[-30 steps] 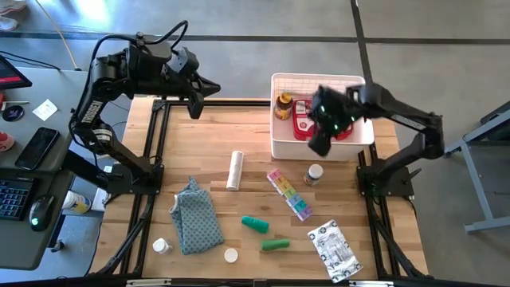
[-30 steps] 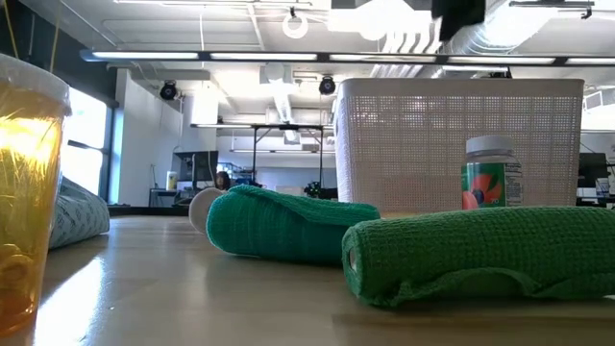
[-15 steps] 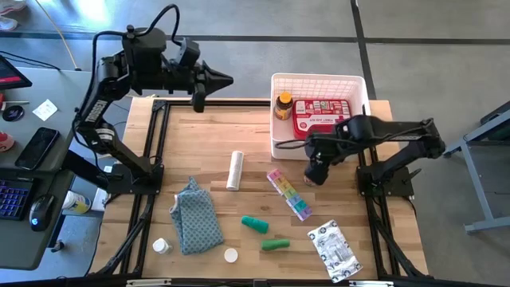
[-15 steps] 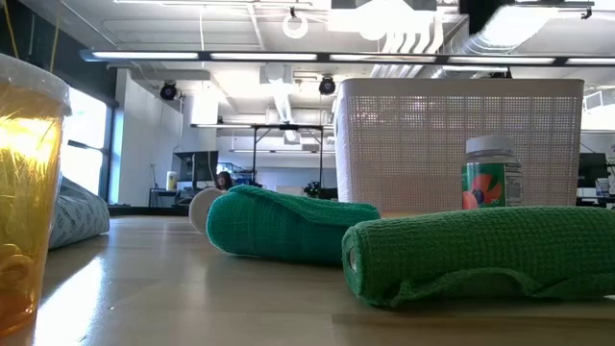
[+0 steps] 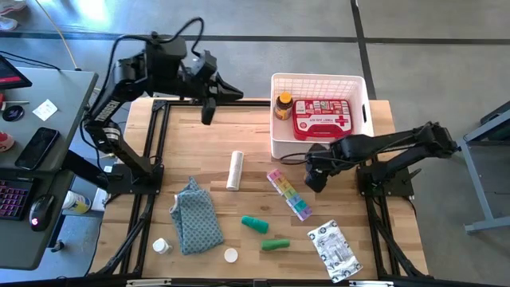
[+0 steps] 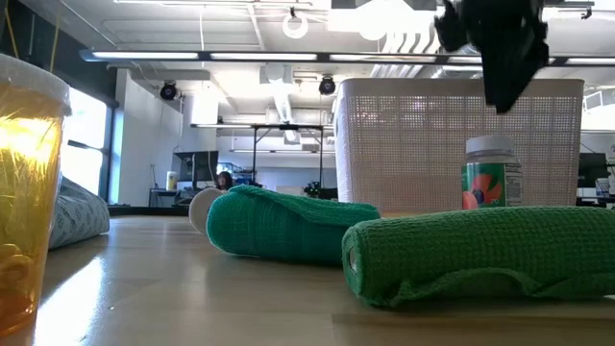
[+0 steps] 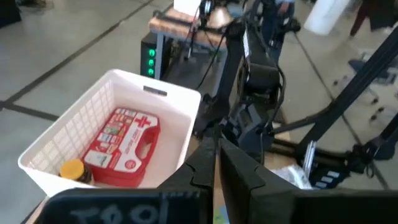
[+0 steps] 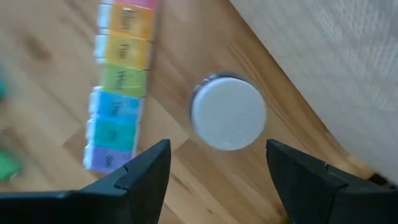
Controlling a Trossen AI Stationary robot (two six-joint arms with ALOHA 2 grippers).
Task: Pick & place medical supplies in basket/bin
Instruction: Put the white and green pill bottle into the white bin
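**Right gripper poised over a white-capped bottle beside the bin**

On the wooden table (image 5: 215, 135), the white lattice bin (image 5: 319, 82) served as the anchor for everything else. It sat at the far side, and inside it already lay the red first-aid case (image 5: 322, 118) with an amber pill bottle (image 5: 282, 105) standing next to it. Just in front of the bin's near wall hung the right gripper (image 5: 314, 171), its fingers (image 8: 147, 167) spread wide and empty. Directly beneath it stood a small white-capped bottle (image 8: 227, 113), upright, with a round pale lid and a green label, close to the bin's wall and beside the rainbow pill organizer (image 5: 289, 194).

The step in hand looked like picking up that bottle. Done well, it would mean lowering straight down with the cap centred between the fingers, closing on the body below the lid, and keeping clear of the bin wall and the organizer, both of which were near enough to be nudged.

Farther from the bin lay the patterned cloth (image 5: 196, 217), the silver-white packet (image 5: 335, 249), the white roll (image 5: 235, 170) and two green tubes (image 5: 264, 234). The left gripper (image 5: 209, 110) waited off the bin's left end above the table's far edge, fingers pressed together and carrying nothing.
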